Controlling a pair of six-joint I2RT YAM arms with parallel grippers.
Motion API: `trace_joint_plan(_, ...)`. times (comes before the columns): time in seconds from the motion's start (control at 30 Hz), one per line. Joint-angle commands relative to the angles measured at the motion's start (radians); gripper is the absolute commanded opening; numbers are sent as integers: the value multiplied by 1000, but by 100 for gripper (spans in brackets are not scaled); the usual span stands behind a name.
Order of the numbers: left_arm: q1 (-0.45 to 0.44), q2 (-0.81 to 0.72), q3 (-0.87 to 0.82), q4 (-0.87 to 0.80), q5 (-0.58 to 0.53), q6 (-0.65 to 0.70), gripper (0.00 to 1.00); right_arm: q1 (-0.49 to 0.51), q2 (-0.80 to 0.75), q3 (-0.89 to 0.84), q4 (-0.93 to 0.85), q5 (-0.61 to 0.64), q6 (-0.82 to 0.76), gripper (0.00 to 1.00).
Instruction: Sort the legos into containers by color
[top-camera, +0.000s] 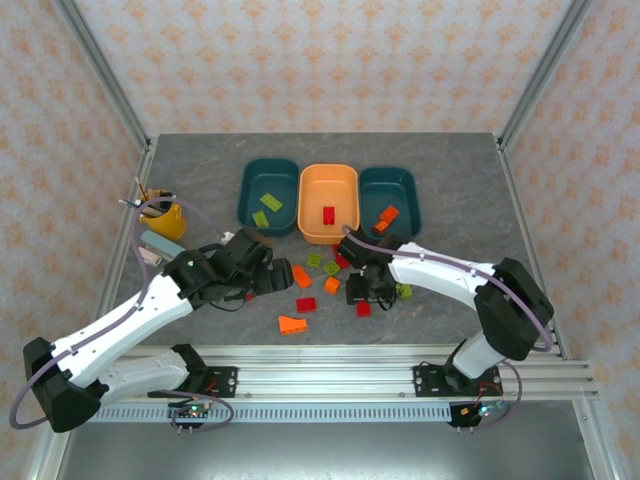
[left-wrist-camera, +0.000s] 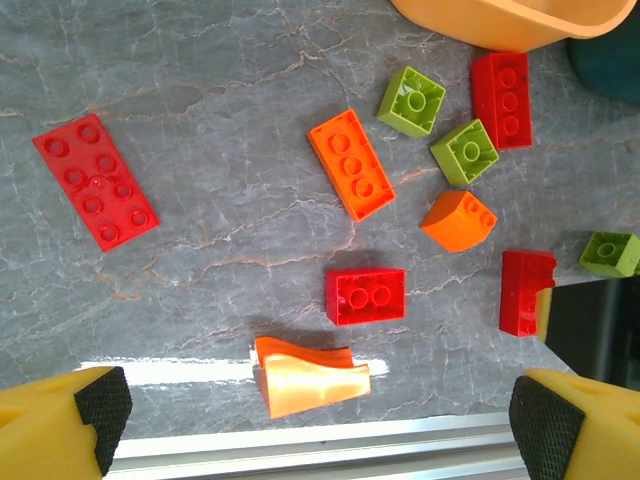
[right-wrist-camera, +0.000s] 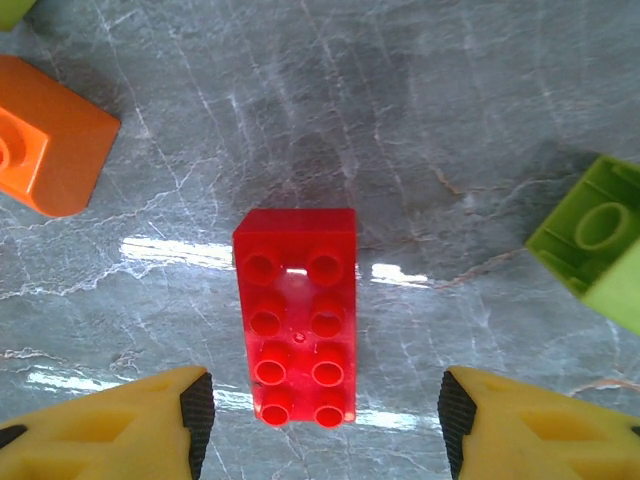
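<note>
Straddling red brick (right-wrist-camera: 295, 315) — right tool (right-wrist-camera: 325, 405), gaps both sides.

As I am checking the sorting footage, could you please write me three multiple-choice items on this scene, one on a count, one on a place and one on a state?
1. How many green bricks lie in the left teal tray?
A. two
B. one
C. four

2. Which tray holds the lone red brick?
A. the left teal tray
B. the light orange tray
C. the right teal tray

3. How does the right hand stand at the eight-stud red brick?
A. shut on it and lifting it
B. shut beside it
C. open, with fingers on either side, not touching

Answers:
1 A, since the top view shows two green pieces in that tray.
2 B, since the red piece sits in the middle tray.
3 C, since bare table shows on both sides of the brick.
</note>
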Motion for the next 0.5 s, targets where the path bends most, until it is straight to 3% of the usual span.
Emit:
trace_joint_plan(0.0,-20,-28,-35,37,-35,-50,100,14,32,-8,36,4,-9,62)
trace_joint_plan(0.47,-66,-69,-101,88,-63,-106,100,15,124,-22,93,51,57,26)
